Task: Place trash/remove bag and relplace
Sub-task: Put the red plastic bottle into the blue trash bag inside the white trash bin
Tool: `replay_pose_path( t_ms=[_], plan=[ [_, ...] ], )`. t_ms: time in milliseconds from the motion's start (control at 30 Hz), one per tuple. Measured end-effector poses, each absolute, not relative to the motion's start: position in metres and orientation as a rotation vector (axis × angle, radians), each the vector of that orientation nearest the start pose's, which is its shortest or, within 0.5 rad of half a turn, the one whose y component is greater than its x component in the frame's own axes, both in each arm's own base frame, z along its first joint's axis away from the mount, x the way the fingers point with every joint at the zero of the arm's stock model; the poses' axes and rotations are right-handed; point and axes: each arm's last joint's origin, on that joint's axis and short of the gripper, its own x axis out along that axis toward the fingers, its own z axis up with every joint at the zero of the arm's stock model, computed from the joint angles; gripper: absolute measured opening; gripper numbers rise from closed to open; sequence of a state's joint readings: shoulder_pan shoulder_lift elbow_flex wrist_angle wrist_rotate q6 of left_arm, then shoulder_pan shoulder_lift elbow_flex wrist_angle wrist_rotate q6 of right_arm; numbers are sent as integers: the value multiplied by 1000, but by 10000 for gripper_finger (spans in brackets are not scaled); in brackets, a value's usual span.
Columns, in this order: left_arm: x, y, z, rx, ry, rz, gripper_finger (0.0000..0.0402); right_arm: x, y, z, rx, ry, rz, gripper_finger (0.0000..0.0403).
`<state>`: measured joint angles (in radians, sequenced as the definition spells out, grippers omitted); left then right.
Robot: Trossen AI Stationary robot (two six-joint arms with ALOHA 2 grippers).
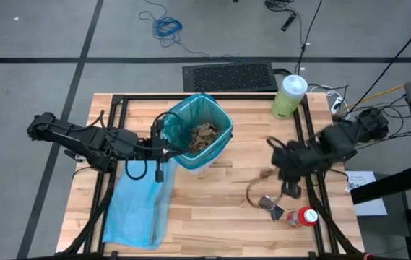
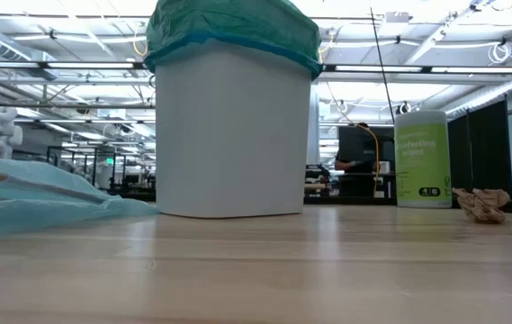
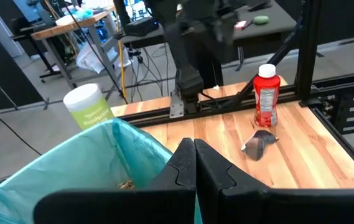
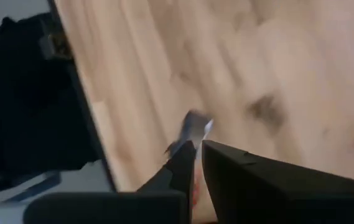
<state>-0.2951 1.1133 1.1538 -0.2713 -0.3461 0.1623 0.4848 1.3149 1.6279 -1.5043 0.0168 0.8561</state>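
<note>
Left hand (image 1: pixel 167 150), pressed together, sits at the bin's (image 1: pixel 204 160) rim, pinching no visible thing. Right hand (image 1: pixel 289 189) hovers right of the bin above a paper wad (image 1: pixel 263 175); its grip cannot be told.

A green wipes canister (image 1: pixel 289 96) with a white lid stands upright at the tabletop's (image 1: pixel 219 209) far right corner. Behind the far edge, a black mat (image 1: pixel 229 76) lies on the floor, with a coil of blue cable (image 1: pixel 166 27) farther off. White papers (image 1: pixel 364 191) lie off the right edge.
</note>
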Motion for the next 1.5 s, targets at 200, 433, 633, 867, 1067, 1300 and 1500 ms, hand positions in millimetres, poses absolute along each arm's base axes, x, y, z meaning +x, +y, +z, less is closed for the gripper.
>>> replay_pose_path(
  t_ms=[200, 433, 633, 867, 1067, 1300, 1500],
  plan=[
    [231, -60, 388, 237, 231, 32, 0, 169, 130, 394, 559, 1353, -148, 70],
    [230, -60, 386, 242, 248, 31, 0, 158, 162, 380, 664, 1494, -297, 188],
    [230, -60, 386, 242, 247, 31, 0, 153, 194, 363, 715, 1581, -439, 268],
    [230, -60, 386, 214, 246, 34, 0, 149, 225, 342, 705, 1661, -570, 308],
    [231, -60, 386, 208, 248, 33, 0, 152, 240, 326, 664, 1672, -636, 311],
    [234, -63, 379, 204, 289, 23, 0, 156, 247, 316, 643, 1724, -667, 311],
    [237, -66, 376, 209, 301, 11, 0, 156, 247, 317, 641, 1722, -659, 311]
  ],
)
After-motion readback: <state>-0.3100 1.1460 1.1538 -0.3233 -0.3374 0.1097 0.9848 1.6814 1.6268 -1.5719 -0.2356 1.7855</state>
